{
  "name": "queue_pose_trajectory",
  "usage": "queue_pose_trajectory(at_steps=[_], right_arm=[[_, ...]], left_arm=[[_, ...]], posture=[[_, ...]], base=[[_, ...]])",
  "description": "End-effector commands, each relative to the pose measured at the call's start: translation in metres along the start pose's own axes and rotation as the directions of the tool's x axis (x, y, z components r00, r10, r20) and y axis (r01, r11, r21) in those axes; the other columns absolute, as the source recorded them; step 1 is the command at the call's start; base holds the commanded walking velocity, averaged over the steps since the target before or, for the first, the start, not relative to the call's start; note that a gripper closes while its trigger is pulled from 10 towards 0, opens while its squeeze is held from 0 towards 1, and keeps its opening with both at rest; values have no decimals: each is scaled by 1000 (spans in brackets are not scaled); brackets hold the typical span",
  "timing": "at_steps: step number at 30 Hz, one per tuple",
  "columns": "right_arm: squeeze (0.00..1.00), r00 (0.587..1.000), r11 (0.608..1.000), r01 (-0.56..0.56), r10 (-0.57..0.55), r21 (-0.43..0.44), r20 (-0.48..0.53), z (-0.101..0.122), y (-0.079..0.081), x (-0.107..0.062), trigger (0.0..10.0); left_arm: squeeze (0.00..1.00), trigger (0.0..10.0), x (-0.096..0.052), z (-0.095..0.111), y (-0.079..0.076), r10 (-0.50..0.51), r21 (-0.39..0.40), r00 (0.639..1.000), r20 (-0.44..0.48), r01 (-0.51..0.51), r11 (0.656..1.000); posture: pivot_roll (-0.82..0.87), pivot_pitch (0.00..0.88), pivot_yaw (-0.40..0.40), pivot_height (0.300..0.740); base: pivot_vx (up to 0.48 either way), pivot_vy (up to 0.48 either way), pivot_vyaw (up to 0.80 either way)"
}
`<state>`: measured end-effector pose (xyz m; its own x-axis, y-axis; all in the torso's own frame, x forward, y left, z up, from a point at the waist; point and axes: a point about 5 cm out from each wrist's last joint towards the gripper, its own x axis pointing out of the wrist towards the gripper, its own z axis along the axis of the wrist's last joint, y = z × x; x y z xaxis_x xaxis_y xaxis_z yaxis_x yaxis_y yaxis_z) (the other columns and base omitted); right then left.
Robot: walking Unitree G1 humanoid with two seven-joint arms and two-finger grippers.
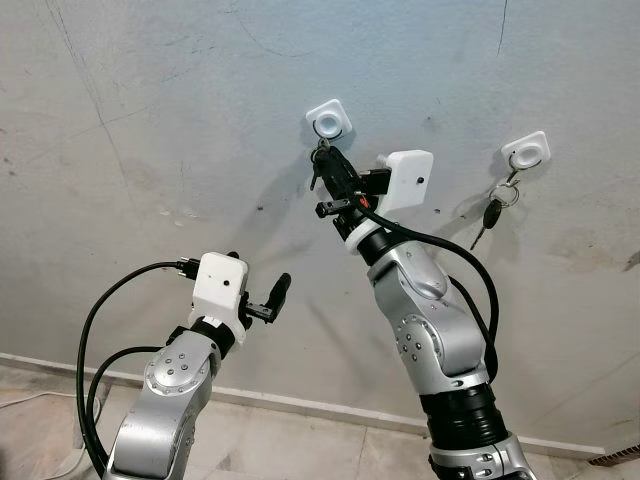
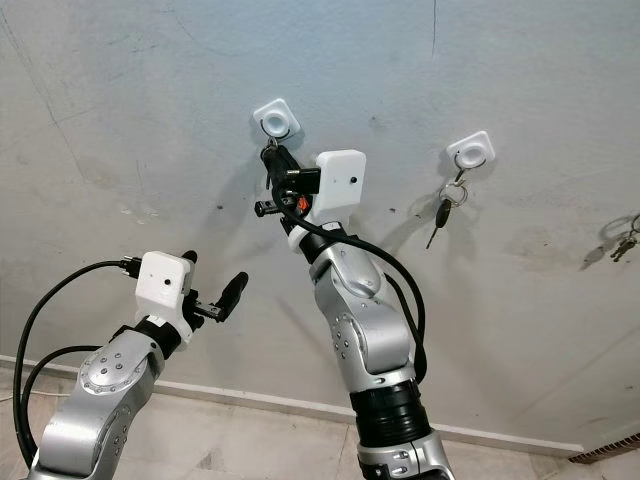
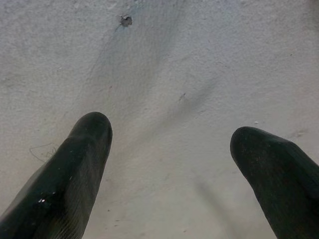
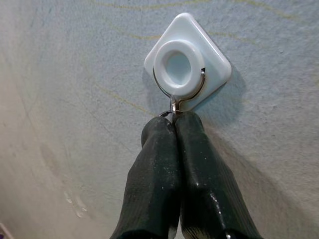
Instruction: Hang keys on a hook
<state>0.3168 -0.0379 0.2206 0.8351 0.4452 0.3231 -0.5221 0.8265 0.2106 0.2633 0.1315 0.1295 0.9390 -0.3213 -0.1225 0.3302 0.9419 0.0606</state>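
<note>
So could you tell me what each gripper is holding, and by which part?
The right gripper pinches the keys' ring just below the hook. The left gripper is open, holding nothing.

The key ring (image 4: 174, 99) is below the white hook (image 4: 187, 62) on the wall, with dark keys (image 1: 318, 170) hanging just beneath it.
</note>
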Motion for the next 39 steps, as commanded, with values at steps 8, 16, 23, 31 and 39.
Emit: queue_pose_trajectory(at_steps=[8, 16, 23, 31, 39], right_arm=[[0, 999, 1000, 23, -23, -13, -31, -2, 13, 15, 10000], [0, 993, 991, 59, -71, -116, -95, -10, 8, 13, 10000], [0, 991, 987, 97, -108, -128, -81, -9, -1, 9, 10000], [0, 980, 976, 153, -170, -153, -107, -13, -17, -1, 10000], [0, 962, 948, 179, -224, -262, -156, -20, -22, -10, 10000]], left_arm=[[0, 10000, 0, 2, -1, -1, 3, 1000, 0, 1, 1000], [0, 10000, -1, 1, -1, -2, 3, 1000, -3, 2, 1000], [0, 10000, -1, 1, 0, 3, 1, 1000, -3, -3, 1000], [0, 10000, -1, 1, 0, 3, 2, 1000, -5, -3, 1000], [0, 10000, -1, 1, 0, -1, 5, 1000, -7, 2, 1000]], posture=[[222, 51, -74, 740], [222, 45, -75, 740], [224, 44, -77, 740], [225, 46, -75, 740], [224, 47, -73, 740]], base=[[0, 0, 0], [0, 0, 0], [0, 0, 0], [0, 0, 0], [0, 0, 0]])
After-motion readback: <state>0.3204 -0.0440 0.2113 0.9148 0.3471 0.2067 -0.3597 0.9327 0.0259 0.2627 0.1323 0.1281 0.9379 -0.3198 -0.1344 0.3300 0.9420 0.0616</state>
